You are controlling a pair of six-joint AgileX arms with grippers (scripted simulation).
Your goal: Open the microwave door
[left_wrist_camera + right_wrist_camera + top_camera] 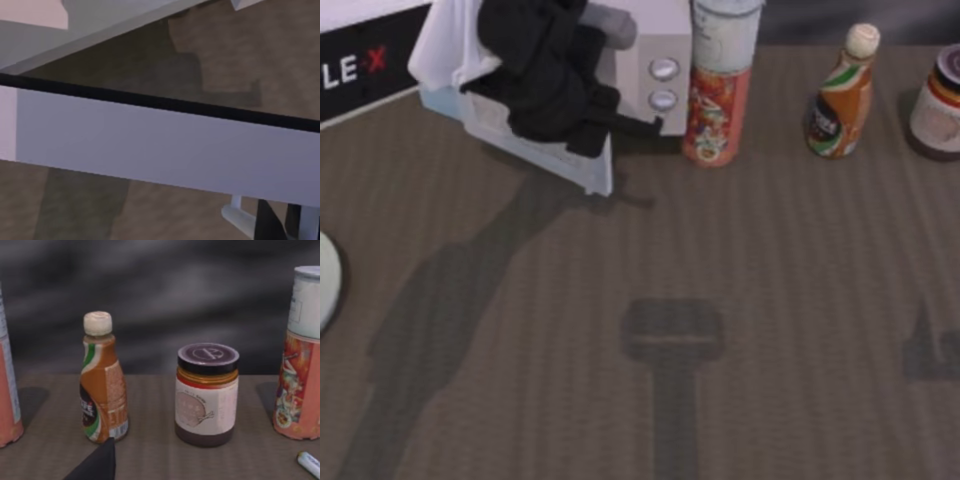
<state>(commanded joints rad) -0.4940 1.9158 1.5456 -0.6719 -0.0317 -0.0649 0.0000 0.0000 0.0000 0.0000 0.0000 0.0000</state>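
White microwave (650, 60) at table's far left, directly under my left gripper (620, 125); door (545, 155) already swung partway out, its edge at my fingertips. Finger spread: cannot tell, arm hides it. Risk: hold slips off thin door edge, or pull drags whole light box. Left wrist view shows only door slab close up; right wrist view, arm parked, shows sauce bottle (102, 380), jar (206, 395).

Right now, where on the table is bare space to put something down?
The wide table in front is bare. At the back it is crowded: left gripper at the microwave with the microwave door open, then canister, bottle, jar.
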